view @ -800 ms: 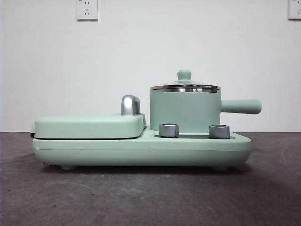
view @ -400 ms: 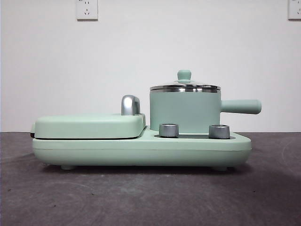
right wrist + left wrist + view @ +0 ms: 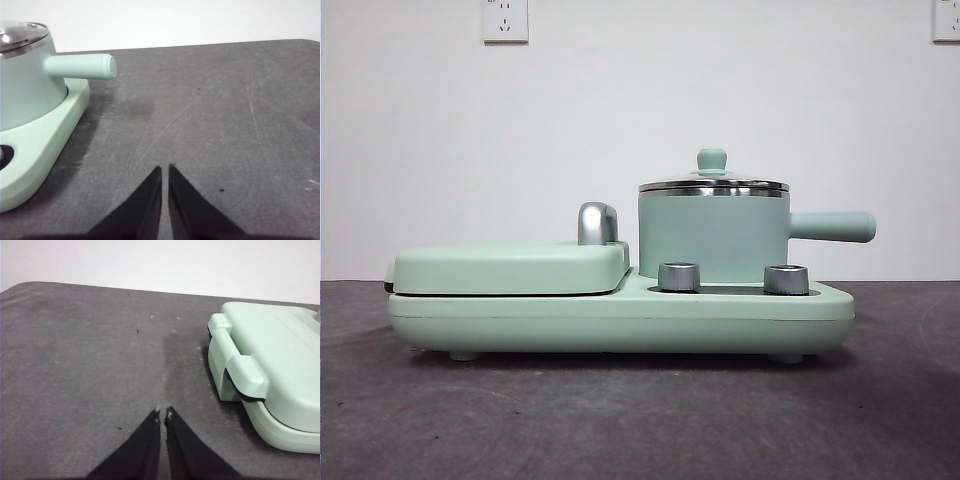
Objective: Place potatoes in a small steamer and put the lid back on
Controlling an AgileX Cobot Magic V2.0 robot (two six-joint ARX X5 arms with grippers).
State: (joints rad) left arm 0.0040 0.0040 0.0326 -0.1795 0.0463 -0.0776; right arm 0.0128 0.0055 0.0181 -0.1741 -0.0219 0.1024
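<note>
Both pairs of jaws stood closed on nothing, low over bare table; the right gripper (image 3: 165,167) lay nearer the small steamer (image 3: 713,238), its side handle (image 3: 80,66) pointing across ahead of those jaws; the lid (image 3: 713,183) sat on; the left gripper (image 3: 162,412) faced the griddle cover (image 3: 280,370); no potato showed.

The lid (image 3: 713,184) sits closed on the small steamer (image 3: 713,238), which stands on the mint-green cooker base (image 3: 620,320)

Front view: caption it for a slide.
Lid sits closed on the small steamer, beside the griddle cover; no potato or arm visible.
</note>
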